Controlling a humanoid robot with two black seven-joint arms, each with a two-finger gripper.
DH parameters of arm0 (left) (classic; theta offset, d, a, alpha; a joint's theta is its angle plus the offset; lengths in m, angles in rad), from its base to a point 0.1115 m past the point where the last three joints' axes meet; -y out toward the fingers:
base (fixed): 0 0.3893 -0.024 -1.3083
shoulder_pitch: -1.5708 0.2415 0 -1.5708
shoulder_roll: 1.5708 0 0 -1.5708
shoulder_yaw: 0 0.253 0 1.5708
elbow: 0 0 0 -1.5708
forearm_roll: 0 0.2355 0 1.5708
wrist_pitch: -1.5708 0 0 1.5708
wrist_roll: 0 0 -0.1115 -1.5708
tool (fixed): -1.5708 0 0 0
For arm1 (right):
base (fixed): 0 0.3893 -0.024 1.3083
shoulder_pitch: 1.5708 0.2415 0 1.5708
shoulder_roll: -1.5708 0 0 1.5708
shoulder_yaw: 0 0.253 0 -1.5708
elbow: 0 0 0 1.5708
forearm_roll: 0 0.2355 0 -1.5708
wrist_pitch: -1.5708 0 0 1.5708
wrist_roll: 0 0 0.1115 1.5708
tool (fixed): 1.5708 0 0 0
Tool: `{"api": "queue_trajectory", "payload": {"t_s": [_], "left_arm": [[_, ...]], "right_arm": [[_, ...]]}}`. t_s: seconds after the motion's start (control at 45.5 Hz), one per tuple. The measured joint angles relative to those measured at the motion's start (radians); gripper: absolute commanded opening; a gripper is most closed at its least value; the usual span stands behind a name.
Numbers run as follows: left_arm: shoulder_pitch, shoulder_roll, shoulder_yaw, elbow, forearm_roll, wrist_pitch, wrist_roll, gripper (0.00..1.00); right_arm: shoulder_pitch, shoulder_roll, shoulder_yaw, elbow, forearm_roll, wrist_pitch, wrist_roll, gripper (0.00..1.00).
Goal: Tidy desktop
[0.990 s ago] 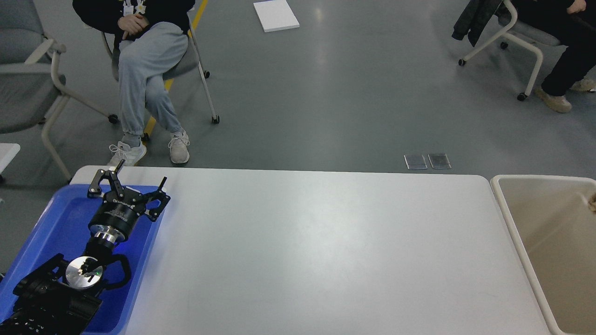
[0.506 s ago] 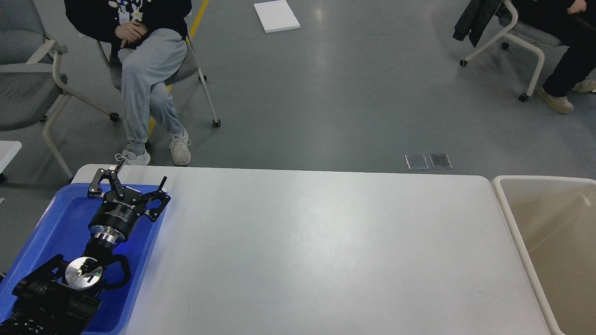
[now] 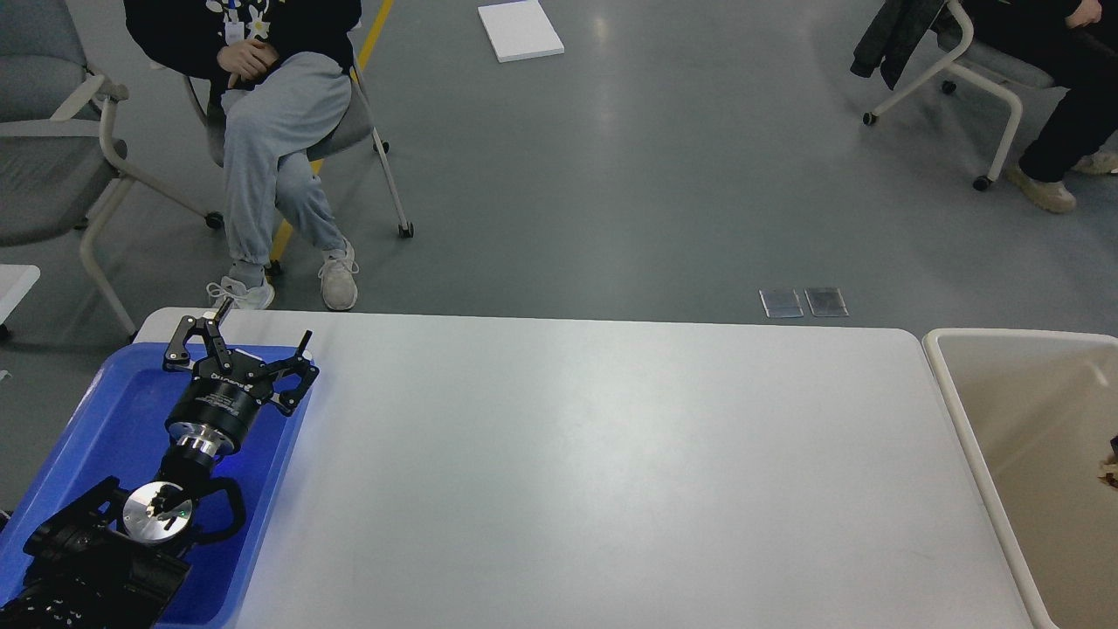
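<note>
The white desktop (image 3: 594,454) fills the middle of the head view, and I see nothing lying on it. My left gripper (image 3: 265,321) is open and empty. It hangs over the far end of the blue tray (image 3: 96,384) at the desktop's left end. A small dark and tan piece (image 3: 1109,463) shows at the right edge of the view, over the beige bin (image 3: 952,411). I cannot tell whether it is part of my right gripper or something it holds.
The beige bin stands just off the desktop's right end. Beyond the far edge, a person (image 3: 279,131) sits on a chair at the left and another person (image 3: 1057,105) sits at the right. A white board (image 3: 520,30) lies on the floor.
My left arm has not moved. The small piece at the right edge was higher 1.0 s ago, out of view at 0.5 s, and now shows lower. The seated person shifted slightly.
</note>
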Motion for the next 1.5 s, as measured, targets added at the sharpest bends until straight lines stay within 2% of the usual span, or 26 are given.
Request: {"api": "queue_trajectory", "payload": {"t_s": [0.616, 0.638, 0.704, 0.748, 0.924, 1.056, 1.298, 1.364, 1.496], "left_arm": [[0.000, 0.000, 0.000, 0.000, 0.000, 0.000, 0.000, 1.00], [0.000, 0.000, 0.000, 0.000, 0.000, 0.000, 0.000, 1.00], [0.000, 0.000, 0.000, 0.000, 0.000, 0.000, 0.000, 1.00], [0.000, 0.000, 0.000, 0.000, 0.000, 0.000, 0.000, 1.00], [0.000, 0.000, 0.000, 0.000, 0.000, 0.000, 0.000, 1.00], [0.000, 0.000, 0.000, 0.000, 0.000, 0.000, 0.000, 1.00], [0.000, 0.000, 0.000, 0.000, 0.000, 0.000, 0.000, 1.00], [0.000, 0.000, 0.000, 0.000, 0.000, 0.000, 0.000, 1.00], [0.000, 0.000, 0.000, 0.000, 0.000, 0.000, 0.000, 1.00]], "right_arm": [[-0.051, 0.077, 0.048, -0.078, 0.020, -0.069, 0.001, 0.00], [-0.051, 0.078, 0.049, -0.079, 0.021, -0.071, 0.001, 0.06], [-0.052, 0.080, 0.050, -0.080, 0.021, -0.081, 0.001, 0.39], [-0.052, 0.080, 0.050, -0.081, 0.021, -0.090, 0.001, 0.52], [-0.052, 0.082, 0.051, -0.082, 0.021, -0.166, 0.002, 0.79], [-0.052, 0.083, 0.051, -0.081, 0.020, -0.206, 0.003, 0.88], [-0.052, 0.084, 0.051, -0.074, 0.021, -0.241, 0.003, 0.90], [-0.052, 0.084, 0.051, -0.072, 0.021, -0.245, 0.003, 0.97], [-0.045, 0.082, 0.051, -0.069, 0.021, -0.249, 0.003, 0.98]]}}
